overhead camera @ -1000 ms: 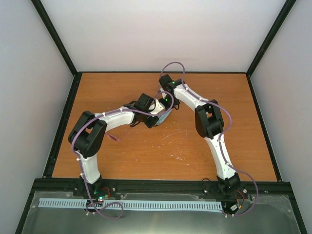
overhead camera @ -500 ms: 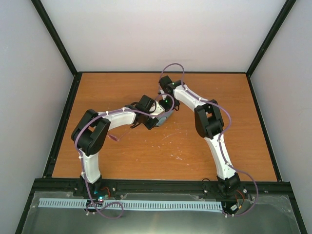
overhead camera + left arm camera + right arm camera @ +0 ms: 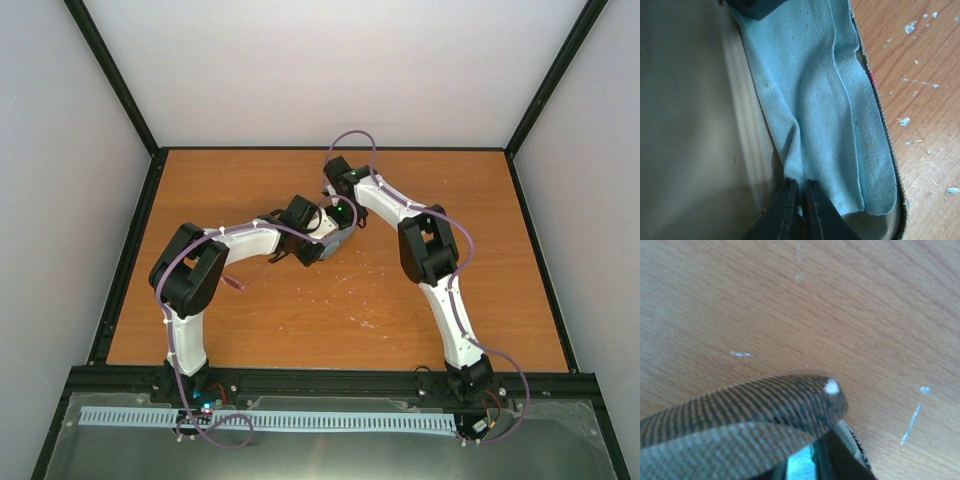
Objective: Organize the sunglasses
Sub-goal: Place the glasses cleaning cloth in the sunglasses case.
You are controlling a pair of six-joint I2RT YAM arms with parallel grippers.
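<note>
left gripper (image 3: 800, 190) pinching a fold of pale blue cloth (image 3: 815, 110), jaws sitting nearly together, cloth lying inside open case (image 3: 690, 125), white-flecked wooden table (image 3: 925, 100) showing at right

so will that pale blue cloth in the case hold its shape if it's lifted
Probably floppy: the pale blue suede-like cloth lies in soft folds. Likely light, being so thin at its edge. Its napped surface should not slip easily from the left fingers.

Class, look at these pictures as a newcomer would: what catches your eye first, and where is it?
The left arm and right arm meet mid-table over a woven case. Close up, a pale blue cloth lies inside it, pinched by the left tool. The wooden table shows white flecks.
</note>
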